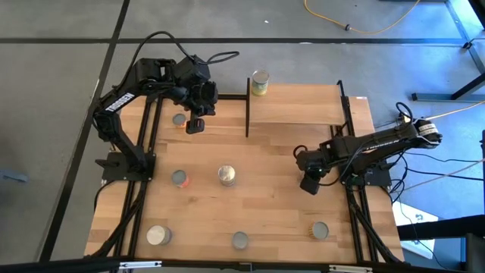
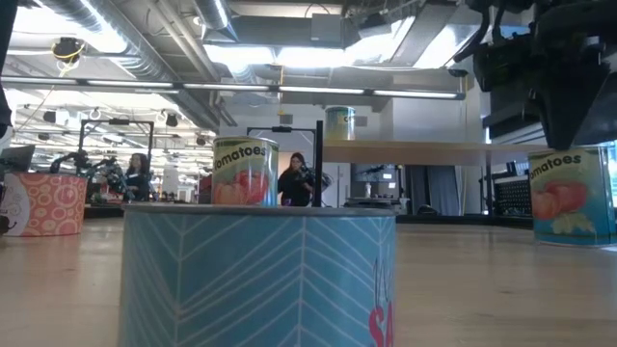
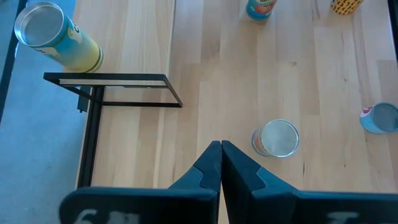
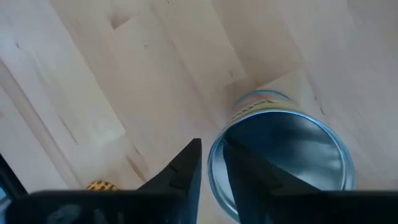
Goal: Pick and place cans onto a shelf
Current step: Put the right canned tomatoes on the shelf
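Under the right gripper [image 4: 211,171], fingers nearly together, a can [image 4: 283,158] sits cut off; left gripper [image 3: 221,163] pressed together

Cans [image 1: 226,176] upright; one on shelf [image 1: 295,105]

shelf [image 1: 299,106]: far edge of the table [image 1: 265,197], right of centre.
can on shelf [image 1: 260,83]: on the board's far left corner.
far-left can [image 1: 179,120]: on the table left of the shelf, just beside the left gripper [image 1: 195,125].
middle cans: one [image 1: 179,178] left of another [image 1: 226,176], near table centre.
near row: three cans [image 1: 158,236], [image 1: 240,240], [image 1: 320,230], left to right.
right gripper [image 1: 309,184]: over the table's right side, in front of the shelf.
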Available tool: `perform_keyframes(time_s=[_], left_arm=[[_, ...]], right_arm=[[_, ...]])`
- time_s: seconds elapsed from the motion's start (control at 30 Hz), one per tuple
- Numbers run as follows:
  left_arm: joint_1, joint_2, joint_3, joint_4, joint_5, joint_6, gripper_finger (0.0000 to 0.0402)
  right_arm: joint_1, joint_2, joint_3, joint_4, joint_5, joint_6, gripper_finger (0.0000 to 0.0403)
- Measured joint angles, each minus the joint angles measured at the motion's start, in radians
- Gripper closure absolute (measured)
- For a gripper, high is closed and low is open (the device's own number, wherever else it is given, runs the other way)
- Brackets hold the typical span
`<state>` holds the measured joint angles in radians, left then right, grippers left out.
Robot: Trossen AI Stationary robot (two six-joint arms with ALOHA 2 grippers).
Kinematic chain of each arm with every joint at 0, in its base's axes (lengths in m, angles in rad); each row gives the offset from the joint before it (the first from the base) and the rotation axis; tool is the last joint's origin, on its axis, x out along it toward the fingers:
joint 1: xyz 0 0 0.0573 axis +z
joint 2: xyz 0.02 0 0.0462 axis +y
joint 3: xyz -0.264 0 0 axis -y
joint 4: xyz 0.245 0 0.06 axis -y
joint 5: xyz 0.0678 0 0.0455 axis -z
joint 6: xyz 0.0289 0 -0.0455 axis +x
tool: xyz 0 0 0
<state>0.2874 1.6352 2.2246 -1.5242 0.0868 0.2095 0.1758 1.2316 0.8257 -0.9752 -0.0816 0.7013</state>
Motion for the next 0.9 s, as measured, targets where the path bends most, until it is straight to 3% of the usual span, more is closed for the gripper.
perform_keyframes(time_s=[0.37, 0.73, 0.9], left_arm=[[0.0, 0.0, 0.0, 0.02, 0.0, 0.0, 0.0401], [0.0, 0.0, 0.0, 0.024, 0.0, 0.0, 0.0401], [0.0, 0.0, 0.0, 0.024, 0.0, 0.0, 0.0401]], right_arm=[[0.0, 0.002, -0.001, 0.0, 0.004, -0.001, 0.0394], [-0.001, -0.007, 0.017, -0.03, 0.022, -0.019, 0.04], [-0.002, -0.006, 0.064, -0.06, 0.092, -0.034, 0.0401]])
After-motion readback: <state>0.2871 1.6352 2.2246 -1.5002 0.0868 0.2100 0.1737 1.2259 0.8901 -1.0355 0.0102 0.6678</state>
